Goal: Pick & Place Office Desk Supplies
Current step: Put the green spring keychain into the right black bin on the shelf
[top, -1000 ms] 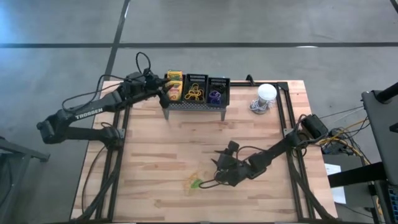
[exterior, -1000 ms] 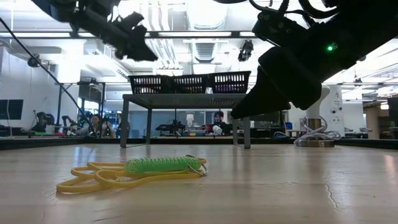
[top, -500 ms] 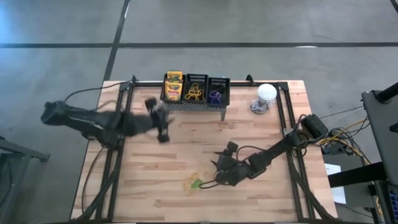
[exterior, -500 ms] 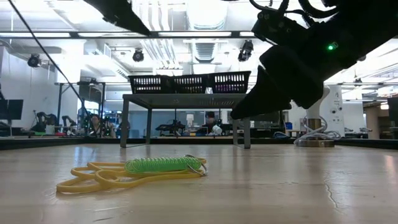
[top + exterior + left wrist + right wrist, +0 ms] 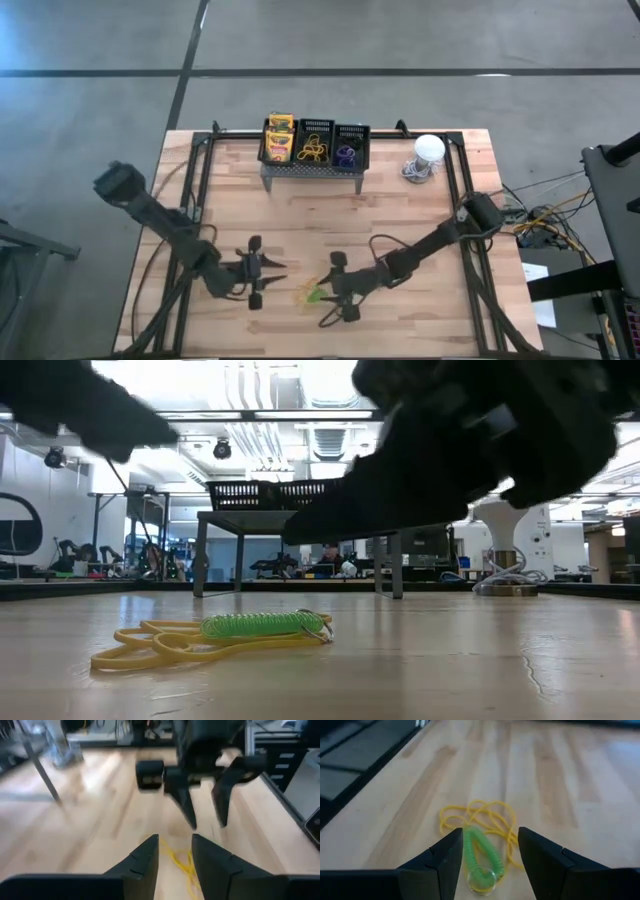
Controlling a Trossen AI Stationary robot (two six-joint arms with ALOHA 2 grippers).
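High view, looking straight down: a wooden table fills the middle of the frame. At its upper centre a grey metal stand carries three black baskets in a row, the leftmost with yellow-and-green crayon boxes. A white dome sits at the upper right. In the lower centre lie a green coiled loop and a yellow band, touching. The left gripper reaches in from the lower left and the right gripper from the right, facing each other with the bands between them.

The low view adds what the top view cannot: the green coiled loop rests on top of the flat yellow band, and both grippers hang above the wood as dark shapes, not touching either.

The right wrist view shows the right gripper with fingers spread apart, the green coil lying between them, ungripped. The left wrist view shows the left gripper fingers parted around nothing, the yellow band just ahead, and the right gripper opposite, pointing down.
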